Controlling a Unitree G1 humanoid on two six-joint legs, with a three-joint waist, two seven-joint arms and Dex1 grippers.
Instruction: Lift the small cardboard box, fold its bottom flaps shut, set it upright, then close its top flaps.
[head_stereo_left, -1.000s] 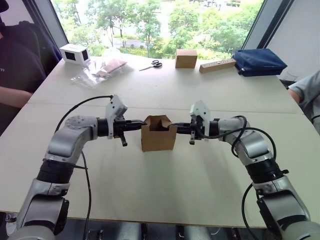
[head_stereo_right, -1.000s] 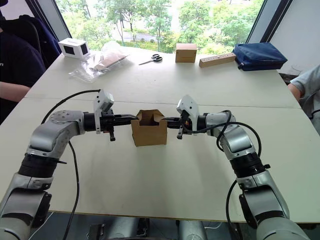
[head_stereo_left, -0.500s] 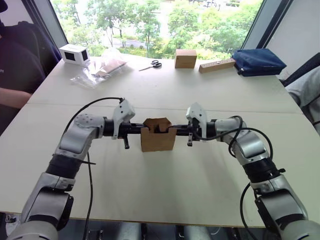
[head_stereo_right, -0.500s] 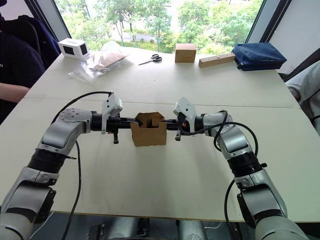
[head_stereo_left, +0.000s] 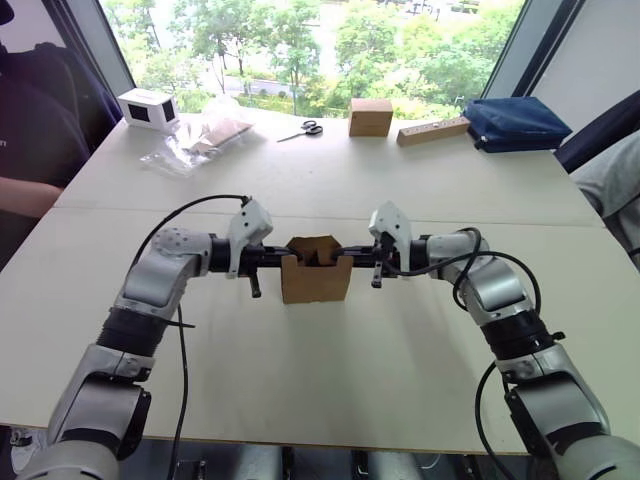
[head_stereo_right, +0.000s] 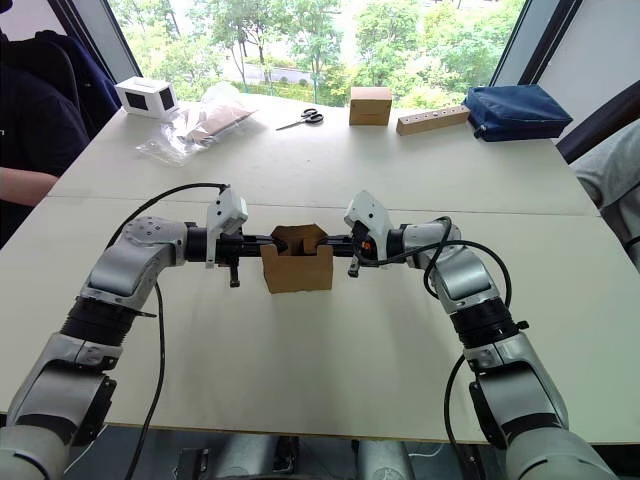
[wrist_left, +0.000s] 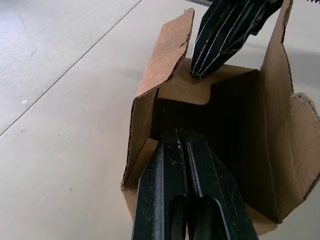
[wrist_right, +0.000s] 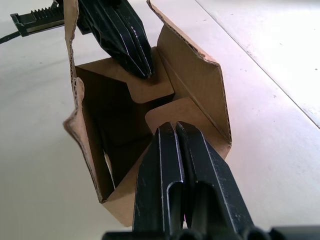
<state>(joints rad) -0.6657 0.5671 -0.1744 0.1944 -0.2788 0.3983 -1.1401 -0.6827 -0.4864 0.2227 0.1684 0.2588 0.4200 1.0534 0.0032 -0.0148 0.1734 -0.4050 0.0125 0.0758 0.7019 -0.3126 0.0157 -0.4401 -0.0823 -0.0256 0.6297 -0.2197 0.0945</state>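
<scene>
The small cardboard box (head_stereo_left: 316, 277) stands upright at table centre, between the grippers. Since a second ago the arms have closed in — left gripper (wrist_left: 182, 145) from 9 o'clock, right gripper (wrist_right: 175, 137) from 3 o'clock, each with fingers pressed together, now pushing a side flap inward. Top-flap closing looks underway — front and back flaps still stand.

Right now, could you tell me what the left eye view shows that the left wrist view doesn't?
Left eye view alone: the scissors, the tidy brown cube, the blue bag and the white box along the far table edge.

Left wrist view alone: the box's dark interior and corrugated flap edges.

Both: the small cardboard box with the left gripper and right gripper, fingers shut, pressing opposite top flaps inward.
</scene>
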